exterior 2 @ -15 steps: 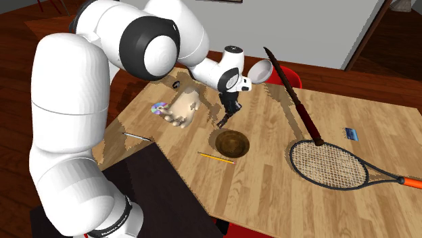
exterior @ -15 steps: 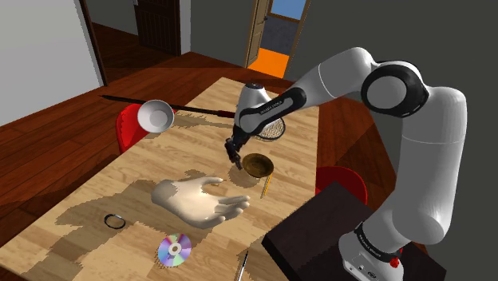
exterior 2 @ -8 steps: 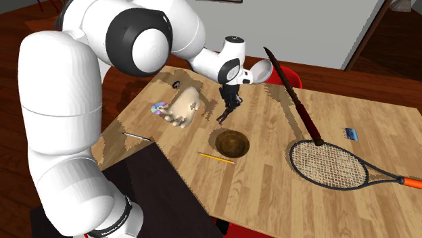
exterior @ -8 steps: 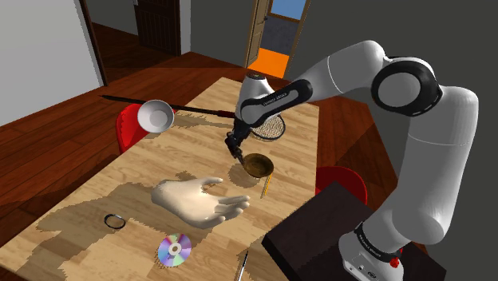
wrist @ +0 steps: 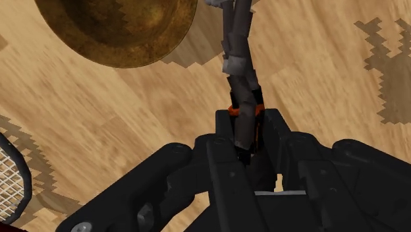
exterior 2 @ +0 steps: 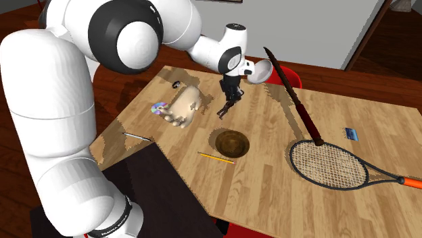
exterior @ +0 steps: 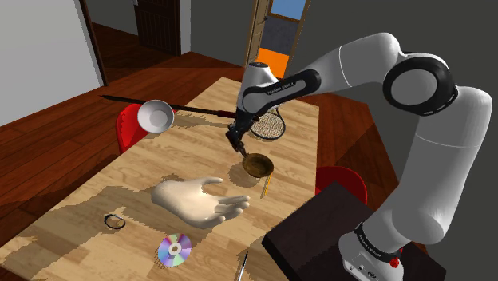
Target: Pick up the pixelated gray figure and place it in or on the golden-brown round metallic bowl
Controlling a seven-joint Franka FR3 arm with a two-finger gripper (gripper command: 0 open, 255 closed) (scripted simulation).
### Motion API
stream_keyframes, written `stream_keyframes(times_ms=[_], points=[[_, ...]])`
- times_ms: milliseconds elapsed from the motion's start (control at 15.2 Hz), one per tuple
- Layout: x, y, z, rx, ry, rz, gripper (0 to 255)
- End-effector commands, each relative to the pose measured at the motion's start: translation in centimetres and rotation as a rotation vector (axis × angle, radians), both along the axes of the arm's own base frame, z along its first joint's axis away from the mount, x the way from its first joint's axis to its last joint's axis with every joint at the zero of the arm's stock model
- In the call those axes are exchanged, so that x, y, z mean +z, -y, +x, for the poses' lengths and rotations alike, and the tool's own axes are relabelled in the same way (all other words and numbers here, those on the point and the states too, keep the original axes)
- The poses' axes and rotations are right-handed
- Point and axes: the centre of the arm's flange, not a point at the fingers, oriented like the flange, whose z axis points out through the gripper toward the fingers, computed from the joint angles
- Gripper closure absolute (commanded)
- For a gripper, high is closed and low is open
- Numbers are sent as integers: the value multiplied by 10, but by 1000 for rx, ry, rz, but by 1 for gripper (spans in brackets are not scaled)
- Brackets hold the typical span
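1. Where it hangs in the air, the blocky dark gray figure with an orange band point(wrist: 240, 72) is pinched at one end between the black fingers point(wrist: 224, 157), and the rest of it sticks out past their tips.
2. The all-black two-finger gripper point(exterior 2: 230, 97) is clenched on this figure above the light wooden table point(exterior: 96, 231).
3. The golden-brown round metallic bowl point(exterior: 258, 165) stands on the table just beside and below the figure's free end, apart from it.
4. A yellow pencil point(exterior: 266, 187) lies near the bowl, and a beige model hand point(exterior: 199, 199) lies farther off.
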Motion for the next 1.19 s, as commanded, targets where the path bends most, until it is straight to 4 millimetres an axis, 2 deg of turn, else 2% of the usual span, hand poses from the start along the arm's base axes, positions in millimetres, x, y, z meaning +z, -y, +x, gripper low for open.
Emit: stream_keyframes(times_ms=[0,66,594,660,726,1122], points=[[11,0,0,0,0,0,255],[15,0,0,0,0,0,255],[41,77,-69,0,0,0,255],[38,68,-60,-1,0,0,255],[38,68,-60,-1,0,0,0],[-38,68,-24,-74,-91,22,0]])
